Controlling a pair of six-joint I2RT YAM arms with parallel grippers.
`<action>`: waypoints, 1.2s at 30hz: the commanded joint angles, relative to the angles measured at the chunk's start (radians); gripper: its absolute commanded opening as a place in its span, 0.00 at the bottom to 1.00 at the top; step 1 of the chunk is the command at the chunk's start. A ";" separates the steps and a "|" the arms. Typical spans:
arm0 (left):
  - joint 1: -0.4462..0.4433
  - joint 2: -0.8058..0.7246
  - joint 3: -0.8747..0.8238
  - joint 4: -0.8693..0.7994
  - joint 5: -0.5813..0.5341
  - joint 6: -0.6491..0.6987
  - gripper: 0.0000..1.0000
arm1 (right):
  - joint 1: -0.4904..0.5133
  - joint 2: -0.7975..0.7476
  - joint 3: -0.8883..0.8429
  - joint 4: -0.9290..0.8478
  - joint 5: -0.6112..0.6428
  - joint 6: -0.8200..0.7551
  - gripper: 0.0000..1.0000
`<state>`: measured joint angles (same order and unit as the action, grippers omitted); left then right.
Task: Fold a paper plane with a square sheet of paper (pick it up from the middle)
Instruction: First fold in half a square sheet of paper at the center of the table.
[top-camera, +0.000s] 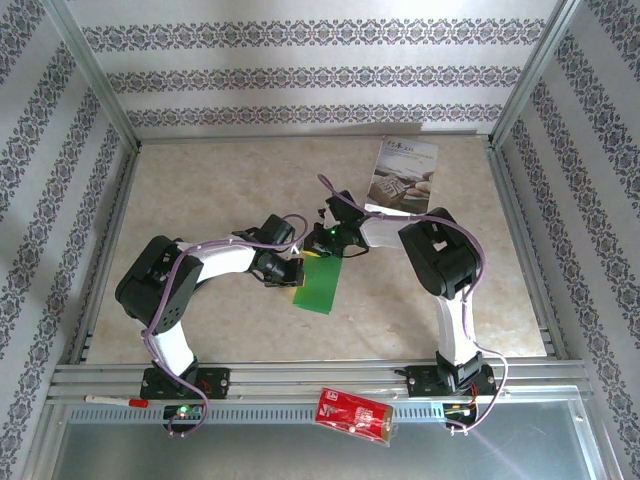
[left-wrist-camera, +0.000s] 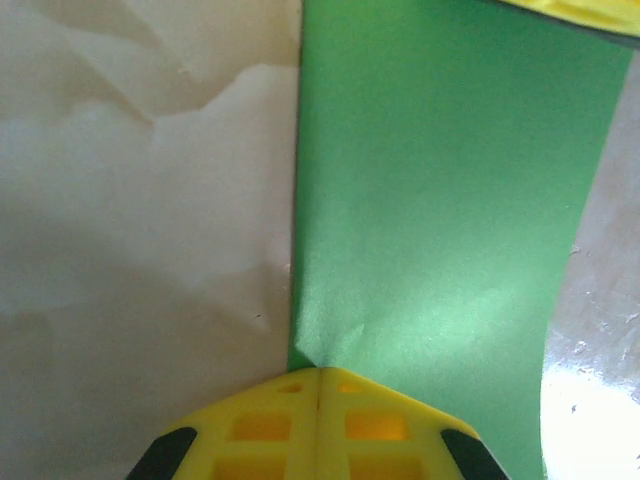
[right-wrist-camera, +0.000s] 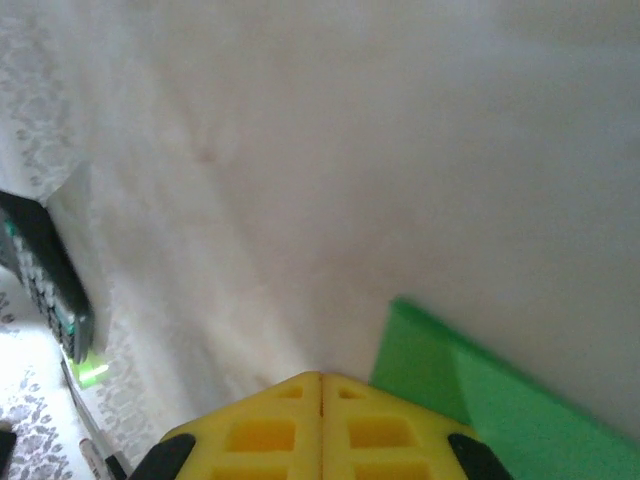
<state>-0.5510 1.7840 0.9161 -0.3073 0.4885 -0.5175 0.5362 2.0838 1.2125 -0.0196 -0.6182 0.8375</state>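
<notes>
- Left pincer (left-wrist-camera: 318, 372) is found fully closed, its tips nipped on the near edge of the sheet (top-camera: 320, 284). A small pucker is raised in the paper right at the tips.
- Right pincer (right-wrist-camera: 321, 376) is also found closed. A green corner is seen just beside its tips, and in the left wrist view it is seen at the far edge of the sheet. Whether paper is actually caught between its jaws cannot be told.
- Sheet is located at the middle of the table (top-camera: 220, 190), between the two pincers and well apart from the booklet (top-camera: 404, 175). It is presented as a green oblong and is judged to be folded over once, though the layers cannot be counted.
- Risk 1: a tear or stray crease is judged likely at the pucker if the left pincer is pulled sideways while the far edge is pinned.
- Risk 2: slippage is possible, since very little paper is held at the edge. The layers could then be shifted out of line and the fold spoiled.
- Risk 3: if the right pincer is not truly on the paper, the far end could sag or swing when lifted.
- Risk 4: contact between the two pincers is to be guarded against, as they are placed near each other over the sheet.
</notes>
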 joint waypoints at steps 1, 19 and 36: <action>-0.032 0.146 -0.098 -0.181 -0.218 -0.003 0.00 | -0.030 0.042 0.040 -0.037 0.039 -0.031 0.06; -0.044 0.153 -0.098 -0.179 -0.219 -0.005 0.00 | -0.125 0.131 0.245 -0.220 0.140 -0.061 0.05; -0.049 0.154 -0.079 -0.183 -0.218 -0.014 0.00 | -0.043 -0.085 0.016 -0.070 -0.011 -0.038 0.05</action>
<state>-0.5632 1.7844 0.9237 -0.3161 0.4644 -0.5274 0.4683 2.0109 1.2652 -0.1413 -0.5991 0.7700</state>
